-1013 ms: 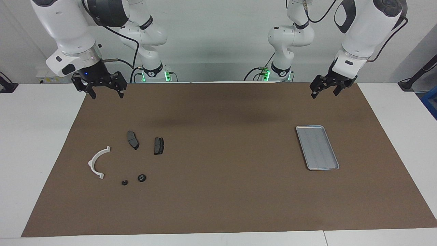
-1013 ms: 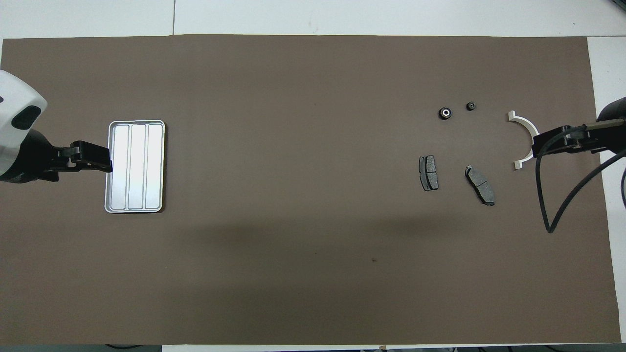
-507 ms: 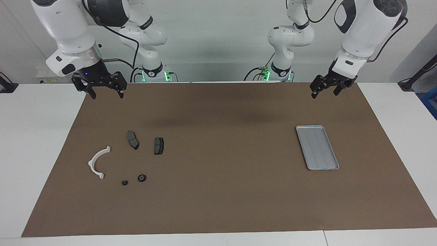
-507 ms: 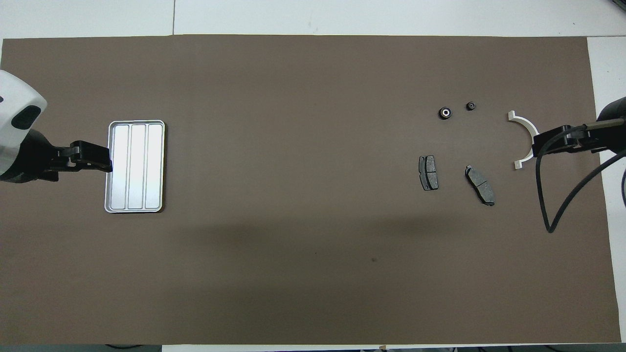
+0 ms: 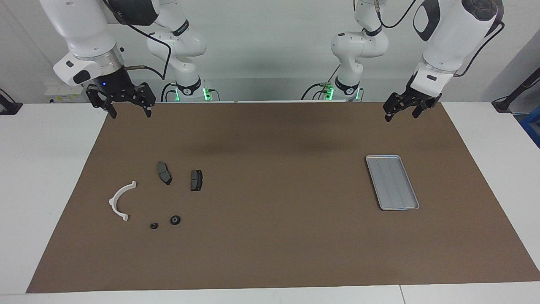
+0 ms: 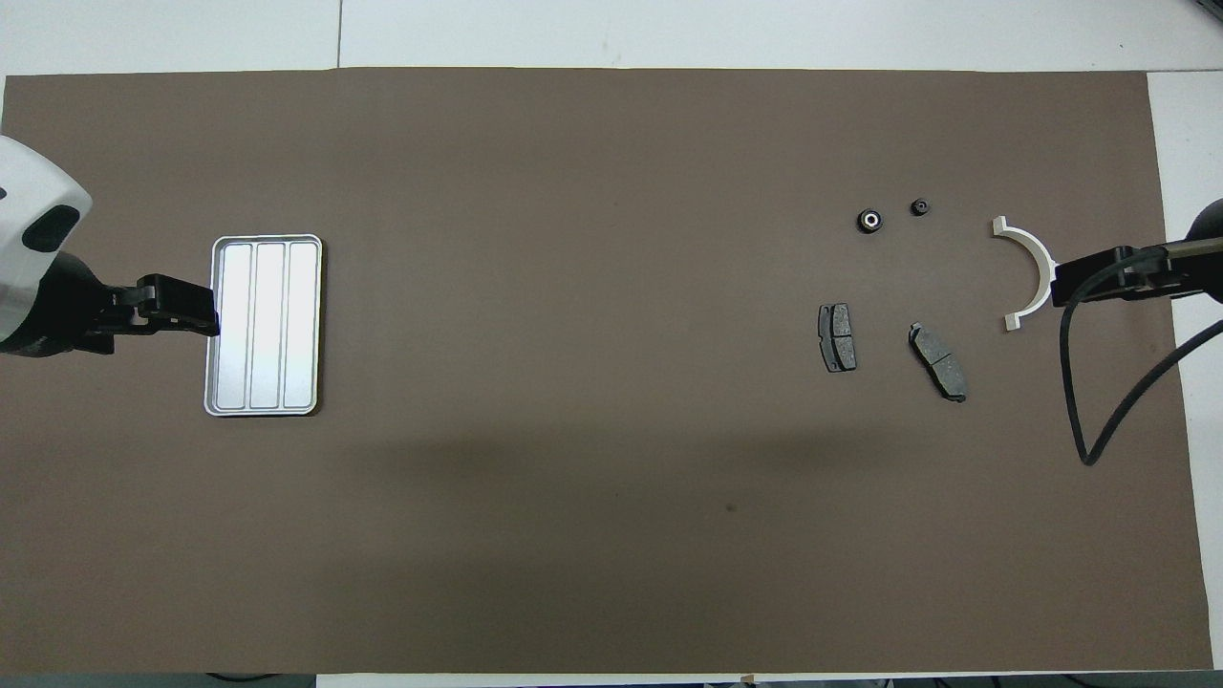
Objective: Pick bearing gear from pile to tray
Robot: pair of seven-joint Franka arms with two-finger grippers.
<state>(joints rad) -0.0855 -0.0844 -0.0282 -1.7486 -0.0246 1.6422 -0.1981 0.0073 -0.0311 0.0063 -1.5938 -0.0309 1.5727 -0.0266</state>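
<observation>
Bearing gear (image 5: 175, 220): small black ring, pale centre, beside white bracket (image 5: 120, 201). Left gripper (image 5: 402, 115), right gripper (image 5: 129, 112): jaws spread, empty.

Brown mat (image 5: 270, 236) over a white surface (image 5: 42, 177). Silver-grey tray (image 6: 265, 242) with lengthwise ribs. White half-ring bracket (image 5: 119, 201). Two dark grey brake pads (image 5: 163, 172), speckled. Two tiny black round pieces (image 6: 869, 221), the larger with a pale centre. White arms, black left tool (image 5: 403, 110) and right tool (image 5: 128, 110).
</observation>
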